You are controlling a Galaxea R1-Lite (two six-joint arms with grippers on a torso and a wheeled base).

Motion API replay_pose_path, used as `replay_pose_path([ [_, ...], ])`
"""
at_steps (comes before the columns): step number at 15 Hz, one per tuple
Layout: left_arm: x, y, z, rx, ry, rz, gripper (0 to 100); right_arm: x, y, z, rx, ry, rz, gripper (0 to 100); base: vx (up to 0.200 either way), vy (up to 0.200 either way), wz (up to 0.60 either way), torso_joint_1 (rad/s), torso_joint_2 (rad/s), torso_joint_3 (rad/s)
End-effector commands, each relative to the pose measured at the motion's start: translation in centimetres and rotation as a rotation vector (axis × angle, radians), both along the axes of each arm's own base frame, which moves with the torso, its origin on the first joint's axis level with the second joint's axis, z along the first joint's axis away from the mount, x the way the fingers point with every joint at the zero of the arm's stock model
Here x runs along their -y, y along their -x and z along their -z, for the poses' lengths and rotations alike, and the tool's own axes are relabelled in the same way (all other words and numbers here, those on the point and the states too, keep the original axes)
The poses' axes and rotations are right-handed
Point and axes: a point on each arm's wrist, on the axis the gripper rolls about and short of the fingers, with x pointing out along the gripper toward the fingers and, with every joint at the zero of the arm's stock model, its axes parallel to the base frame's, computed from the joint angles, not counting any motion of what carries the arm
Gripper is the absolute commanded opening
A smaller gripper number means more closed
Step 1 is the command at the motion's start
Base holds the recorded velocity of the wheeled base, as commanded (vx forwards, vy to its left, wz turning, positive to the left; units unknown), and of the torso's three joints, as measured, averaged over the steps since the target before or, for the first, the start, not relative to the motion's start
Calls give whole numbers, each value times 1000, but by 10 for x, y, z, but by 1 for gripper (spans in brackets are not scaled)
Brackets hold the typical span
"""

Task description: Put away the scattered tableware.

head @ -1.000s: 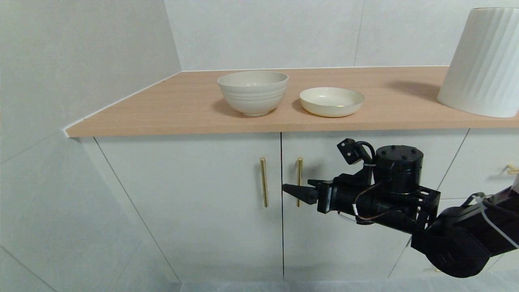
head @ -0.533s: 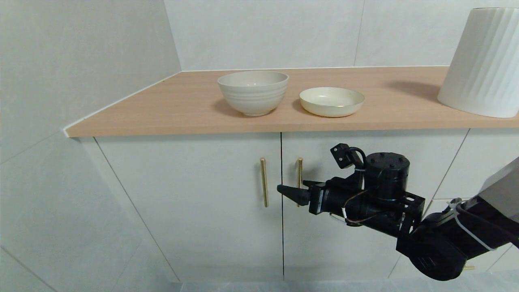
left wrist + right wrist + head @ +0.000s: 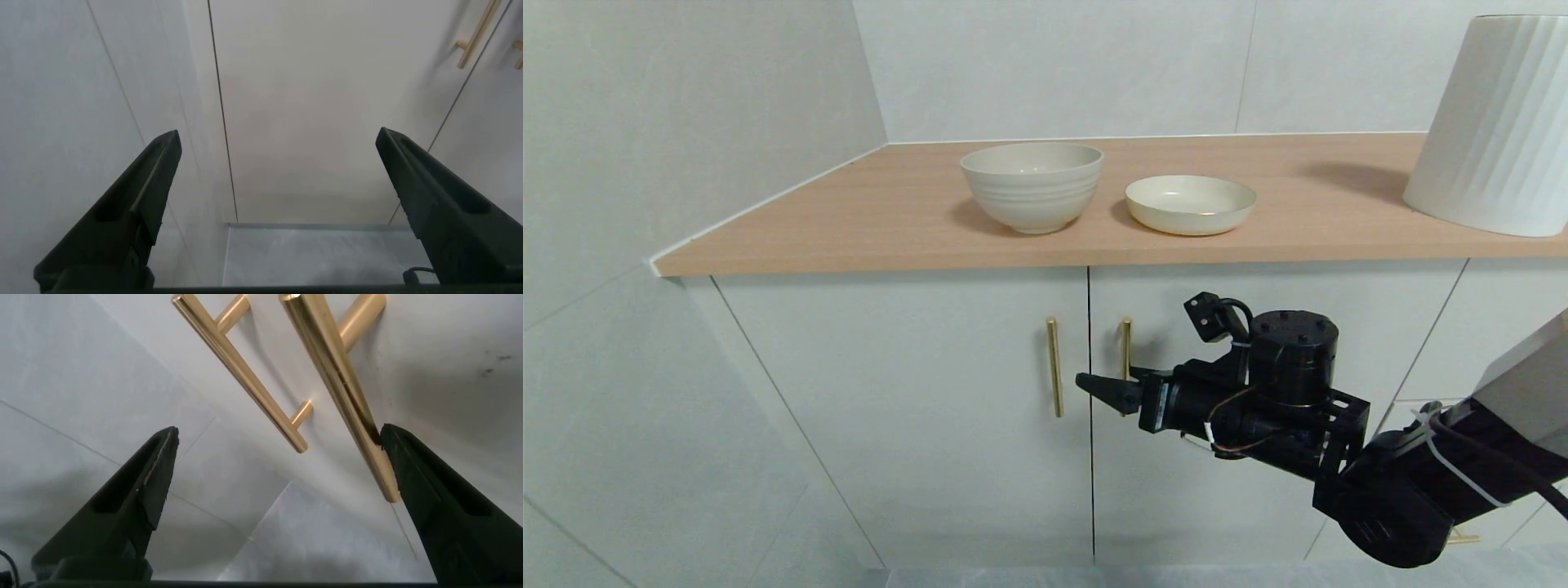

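A ribbed cream bowl [image 3: 1032,186] and a shallow cream plate [image 3: 1190,204] stand side by side on the wooden countertop [image 3: 849,229]. Below them are two white cabinet doors, each with a vertical gold handle: the left handle [image 3: 1054,367] and the right handle [image 3: 1125,347]. My right gripper [image 3: 1111,380] is open, level with the right handle and close in front of it. In the right wrist view both handles, the near one [image 3: 335,384] and the far one [image 3: 237,367], lie between the spread fingers of that gripper [image 3: 278,434]. My left gripper [image 3: 278,139] is open and holds nothing, low before a cabinet door.
A tall white ribbed shade [image 3: 1494,122] stands at the counter's right end. A tiled wall [image 3: 645,163] closes the left side. The seam between the doors [image 3: 1090,408] runs just left of the right handle. A grey floor strip [image 3: 310,253] lies below the cabinet.
My right gripper has moved left and slightly down, closer to the cabinet handles. The bowl and plate have not moved.
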Motion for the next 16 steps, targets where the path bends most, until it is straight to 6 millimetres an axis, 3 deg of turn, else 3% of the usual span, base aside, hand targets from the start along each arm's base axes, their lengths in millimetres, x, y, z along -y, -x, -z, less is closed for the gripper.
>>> replay_pose_path([
  [1,0,0,0,0,1,0,100,-2,3,-2,-2,-12,-15,100,0,0,0,0,0,0],
  [7,0,0,0,0,1,0,100,-7,-2,1,-3,-11,-5,100,0,0,0,0,0,0],
  [16,0,0,0,0,1,0,100,12,35,-27,-17,-22,-158,100,0,0,0,0,0,0],
])
